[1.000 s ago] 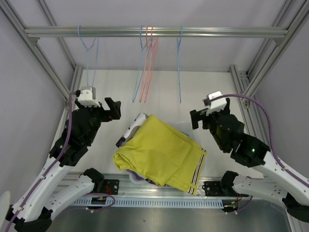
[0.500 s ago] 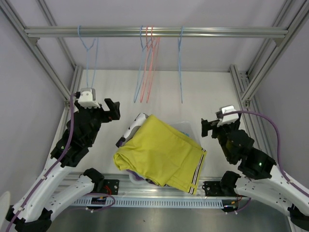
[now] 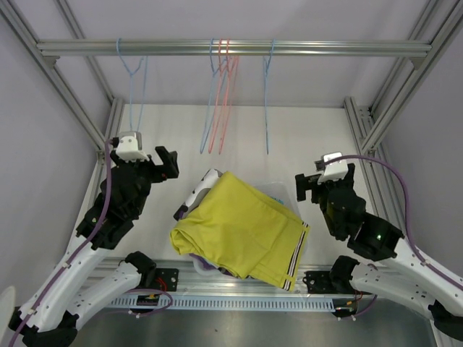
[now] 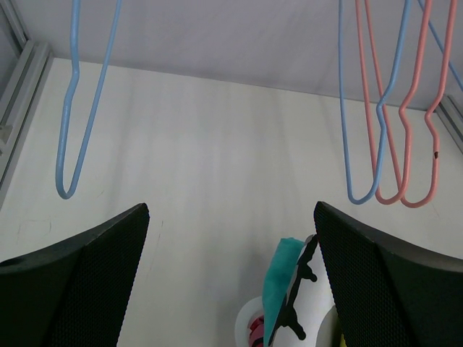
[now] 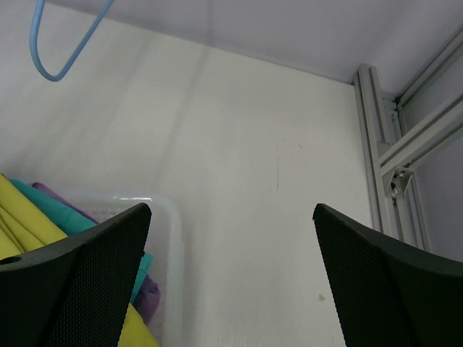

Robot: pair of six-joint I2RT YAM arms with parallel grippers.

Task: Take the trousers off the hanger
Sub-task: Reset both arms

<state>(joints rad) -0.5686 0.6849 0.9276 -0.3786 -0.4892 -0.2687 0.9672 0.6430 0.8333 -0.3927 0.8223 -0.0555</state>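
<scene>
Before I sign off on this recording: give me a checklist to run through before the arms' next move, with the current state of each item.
1. Five blue and pink wire hangers on the metal rail carry no cloth: ok.
2. Mustard yellow trousers with striped cuffs lie on top of the pile in the clear plastic bin: ok.
3. Left tool open, nothing between its fingers: ok.
4. Right tool open, nothing between its fingers: ok.
5. All garments are in the bin: cannot tell. Beneath the yellow pair teal cloth, purple cloth and white cloth with black patches show at the edges.
</scene>
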